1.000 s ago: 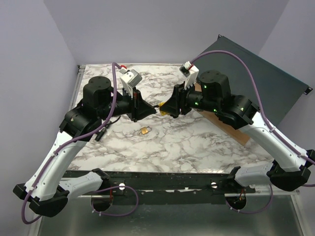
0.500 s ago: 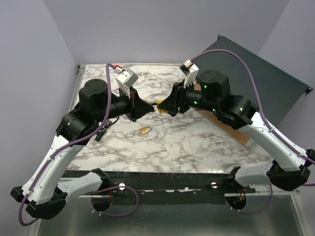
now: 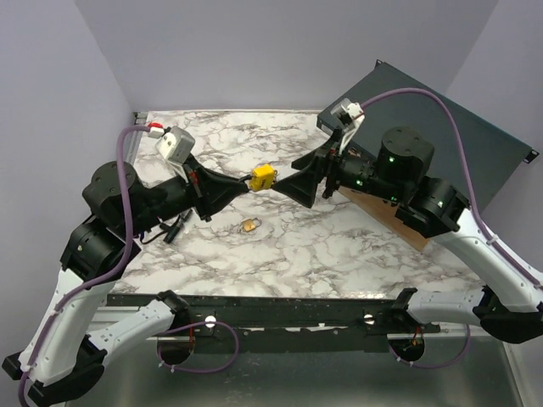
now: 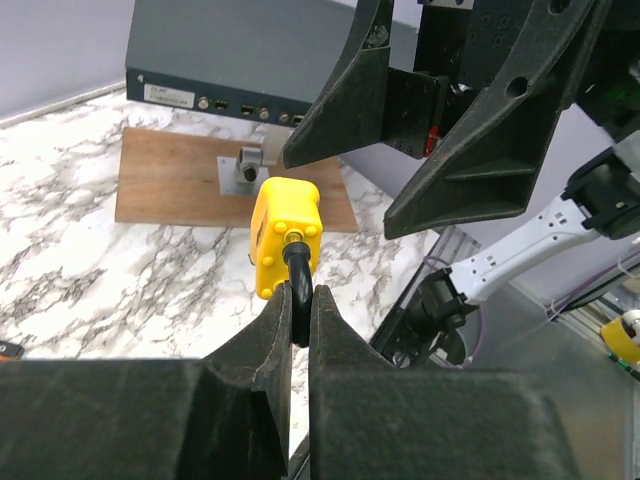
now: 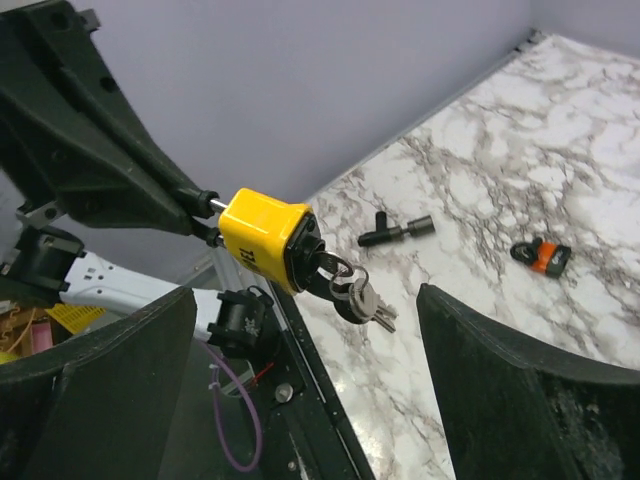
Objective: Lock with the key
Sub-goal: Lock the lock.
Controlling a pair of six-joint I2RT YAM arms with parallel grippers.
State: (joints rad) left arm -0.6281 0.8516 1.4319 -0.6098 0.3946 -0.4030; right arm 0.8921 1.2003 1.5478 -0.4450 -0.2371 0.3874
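Observation:
A yellow padlock (image 3: 263, 176) hangs above the table's middle, held by its black shackle (image 4: 298, 300) in my shut left gripper (image 3: 247, 182). The lock body (image 4: 285, 235) points away from the left wrist camera. A key (image 5: 338, 277) with a ring of spare keys (image 5: 372, 305) sticks out of the lock's face (image 5: 262, 240). My right gripper (image 3: 287, 183) stands open just right of the lock, its fingers (image 5: 470, 360) wide on either side of the key and touching nothing.
A small brass padlock (image 3: 250, 225) lies on the marble below the grippers. Behind the right arm are a wooden board (image 4: 190, 185) with a metal latch (image 4: 246, 165) and a dark panel (image 3: 441, 127). A black T-shaped part (image 5: 395, 231) and an orange-black piece (image 5: 542, 255) lie on the table.
My right gripper has opened, let go of the key and moved up. The left arm has pulled back to the left, keeping the padlock.

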